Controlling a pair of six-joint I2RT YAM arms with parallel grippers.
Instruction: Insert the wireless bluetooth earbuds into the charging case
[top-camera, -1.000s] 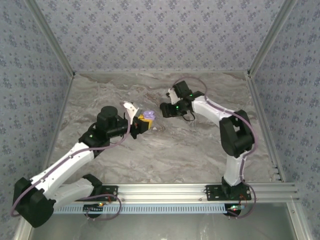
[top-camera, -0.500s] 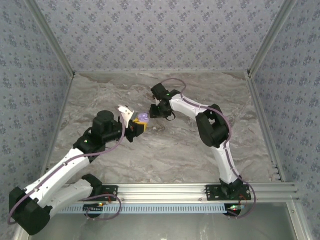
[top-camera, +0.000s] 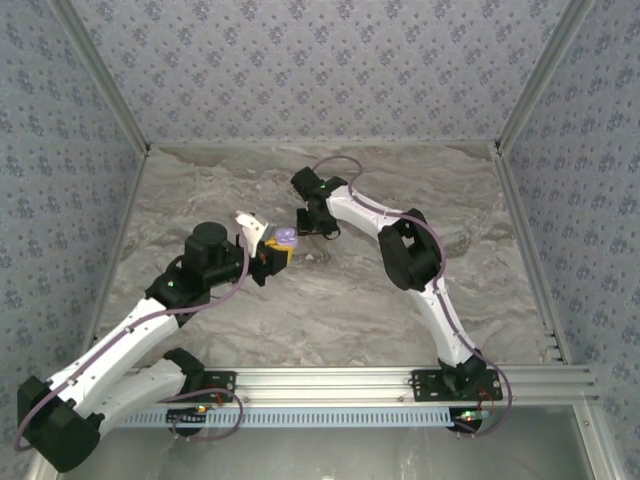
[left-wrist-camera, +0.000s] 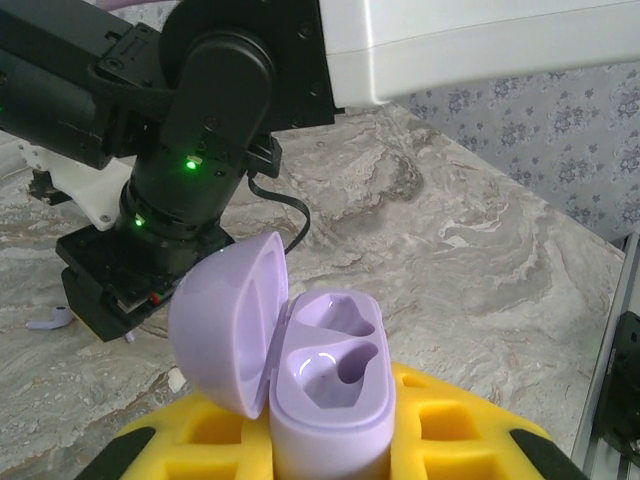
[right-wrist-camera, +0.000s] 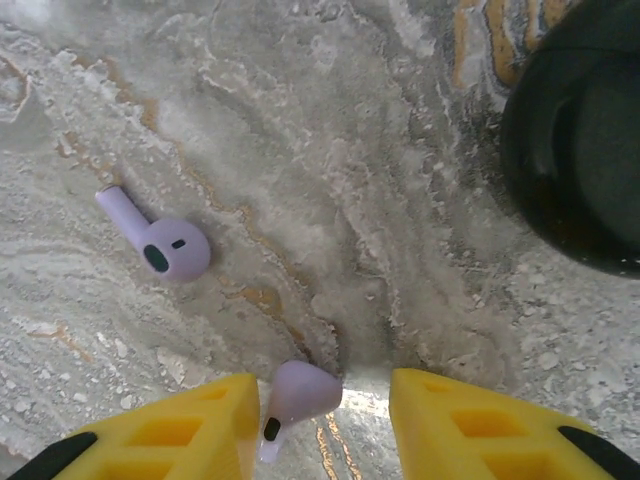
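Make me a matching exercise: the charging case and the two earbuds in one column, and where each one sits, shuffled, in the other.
Things:
1. charging case
2. nearer earbud
3. farther earbud

Places:
A. on the table, between the yellow fingers of the right tool
B. held in the left tool, lid open, nothing inside
C. lying on the table, apart from the fingers

Pairs: 1-B, 2-A, 3-C
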